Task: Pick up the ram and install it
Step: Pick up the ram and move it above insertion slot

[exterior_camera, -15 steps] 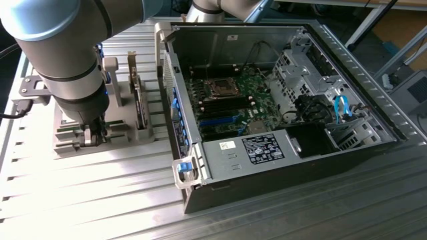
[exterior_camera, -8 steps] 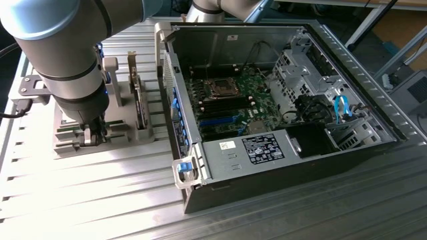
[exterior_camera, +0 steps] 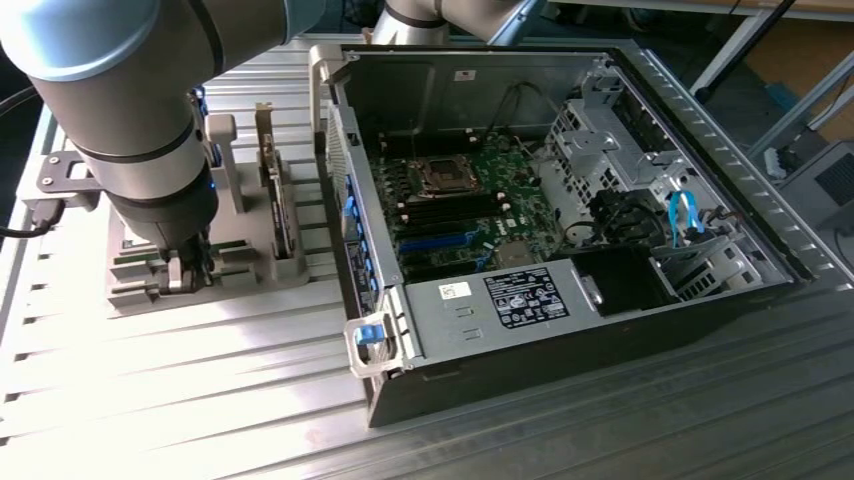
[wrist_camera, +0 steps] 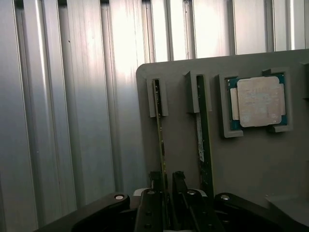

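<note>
Gripper (wrist_camera: 166, 182) first, since it's right under the wrist camera: the two fingers (wrist_camera: 154, 195) stand apart, one on each side of the ram (wrist_camera: 160, 125). I can see a dark gap on one side of it, so I'd call that straddling, not clamped. The ram sits on edge in its slot in the grey holder (wrist_camera: 181, 145), so by my reading the pick isn't done yet and the install hasn't started at all. A second stick (wrist_camera: 203, 140) stands in the next slot, and the square processor (wrist_camera: 259, 101) lies in its own pocket just past that. In the exterior view my arm (exterior_camera: 120, 130) fills the upper left of the frame and reaches down onto the holder at the left middle. The open computer case (exterior_camera: 400, 80) takes up the centre and right, well apart from the gripper. Its motherboard (exterior_camera: 467, 200) shows black and blue slots in the middle, and I can't spot a green stick standing in any of them. As for writing, nothing is readable from where I sit. The second stick has a white label, the power supply (exterior_camera: 527, 295) has a black label with white print and a white sticker beside it, and the processor lid has faint markings. I can't make out a brand on any of it.
</note>
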You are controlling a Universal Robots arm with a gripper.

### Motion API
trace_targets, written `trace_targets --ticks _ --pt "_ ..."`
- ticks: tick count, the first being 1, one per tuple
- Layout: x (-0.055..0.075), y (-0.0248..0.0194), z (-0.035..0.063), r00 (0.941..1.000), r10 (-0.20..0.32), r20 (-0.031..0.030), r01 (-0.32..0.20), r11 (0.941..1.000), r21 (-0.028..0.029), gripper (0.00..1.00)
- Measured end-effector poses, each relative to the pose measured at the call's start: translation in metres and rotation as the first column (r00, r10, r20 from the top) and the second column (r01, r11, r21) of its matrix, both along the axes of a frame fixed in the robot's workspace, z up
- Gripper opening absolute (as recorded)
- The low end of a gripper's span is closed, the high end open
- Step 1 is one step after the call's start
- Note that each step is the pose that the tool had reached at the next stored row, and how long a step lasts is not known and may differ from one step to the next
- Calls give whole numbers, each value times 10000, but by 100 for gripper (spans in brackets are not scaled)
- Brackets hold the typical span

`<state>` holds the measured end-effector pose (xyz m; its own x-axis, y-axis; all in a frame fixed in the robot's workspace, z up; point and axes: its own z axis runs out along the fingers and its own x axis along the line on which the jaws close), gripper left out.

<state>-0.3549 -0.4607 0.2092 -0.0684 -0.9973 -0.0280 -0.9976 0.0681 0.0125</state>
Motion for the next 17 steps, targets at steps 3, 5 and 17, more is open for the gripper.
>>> trace_targets --ticks 3,5,17 --pt "0 -1 0 10000 0 0 0 10000 0 24" --pt "0 -1 0 10000 0 0 0 10000 0 24" --pt "2 -1 0 10000 61 0 -61 10000 0 24"
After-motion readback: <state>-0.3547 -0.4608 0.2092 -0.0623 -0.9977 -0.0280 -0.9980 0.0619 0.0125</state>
